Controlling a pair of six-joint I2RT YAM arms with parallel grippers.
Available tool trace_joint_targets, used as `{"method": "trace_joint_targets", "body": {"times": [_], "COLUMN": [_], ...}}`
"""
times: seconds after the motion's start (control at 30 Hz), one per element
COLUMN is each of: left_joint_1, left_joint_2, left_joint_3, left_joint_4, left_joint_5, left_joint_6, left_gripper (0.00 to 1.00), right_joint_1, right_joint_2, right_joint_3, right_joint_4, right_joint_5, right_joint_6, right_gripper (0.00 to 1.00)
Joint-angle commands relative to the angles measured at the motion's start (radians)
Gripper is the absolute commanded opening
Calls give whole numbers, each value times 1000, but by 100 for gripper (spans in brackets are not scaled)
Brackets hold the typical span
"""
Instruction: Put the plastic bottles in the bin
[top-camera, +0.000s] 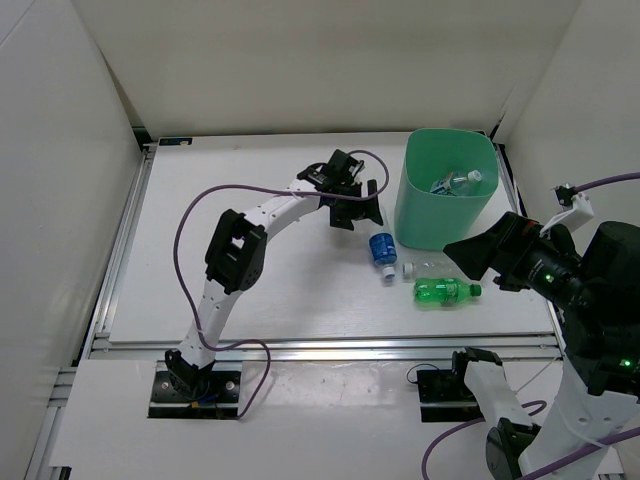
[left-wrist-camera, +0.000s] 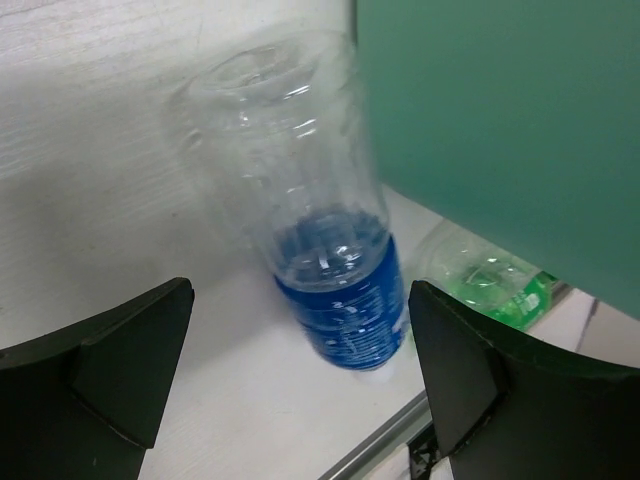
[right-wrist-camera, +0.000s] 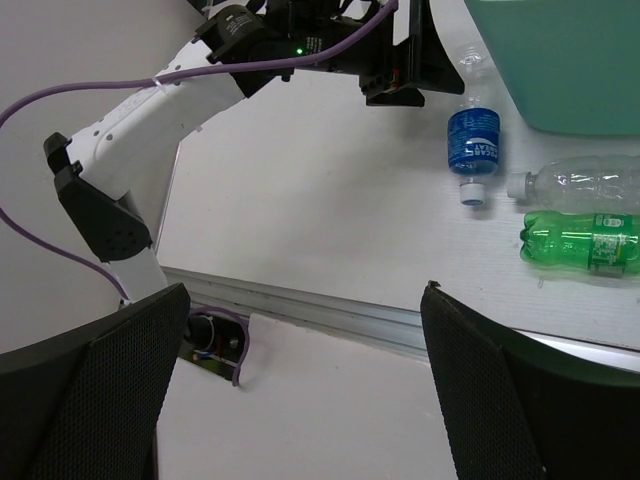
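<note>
Our right gripper (right-wrist-camera: 300, 298) hangs wide open and empty at the overhead view's right side. The left gripper (left-wrist-camera: 300, 292), jaws also spread and holding nothing, sits just upper left of the blue-labelled bottle (top-camera: 381, 249). We count one pale-labelled bottle (top-camera: 455, 183) inside the bin (top-camera: 412, 205). The blue one, a plain clear bottle (right-wrist-camera: 580, 183) and the green bottle (top-camera: 445, 291) lie on the table (top-camera: 270, 300) below it, so we judge three remain.

Left arm (top-camera: 270, 212) pairs white, screw-dotted links with black joints, a purple cable (top-camera: 230, 188) looping along it above a black base plate (top-camera: 195, 385). Right arm (top-camera: 600, 300) is mostly black, its green indicator lights (top-camera: 548, 272) glowing.
</note>
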Motion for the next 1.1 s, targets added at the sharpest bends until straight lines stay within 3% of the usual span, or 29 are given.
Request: {"method": "trace_joint_targets", "body": {"times": [0.0,0.27,0.43,0.57,0.8,0.87,1.0,1.07], "left_joint_1": [5,-15,-15,-15,-6,8,55,84], "left_joint_2": [-31,38,47,67,67,57,-20,-103], "left_joint_3": [27,41,-39,-91,-111,-122,-191,-240], "left_joint_4": [48,58,58,58,58,58,58,58], "left_joint_5": [73,131,141,179,208,217,184,141], "left_joint_6": [-49,-69,-69,-60,-51,-51,-51,-51], "left_gripper": [100,100,100,89,79,70,54,52], "right_joint_1": [6,6,6,6,6,6,6,6], "right_joint_2": [-8,-8,-17,-17,-17,-17,-17,-26], "right_joint_3": [1,1,-8,-8,-17,-18,-18,-18], "right_joint_4": [-93,-93,-93,-93,-93,-93,-93,-93], "right_joint_5": [8,8,8,17,17,17,17,26], "right_joint_6": [-22,-22,-22,-22,-22,-22,-22,-22], "right_gripper": [100,100,100,100,100,100,100,100]}}
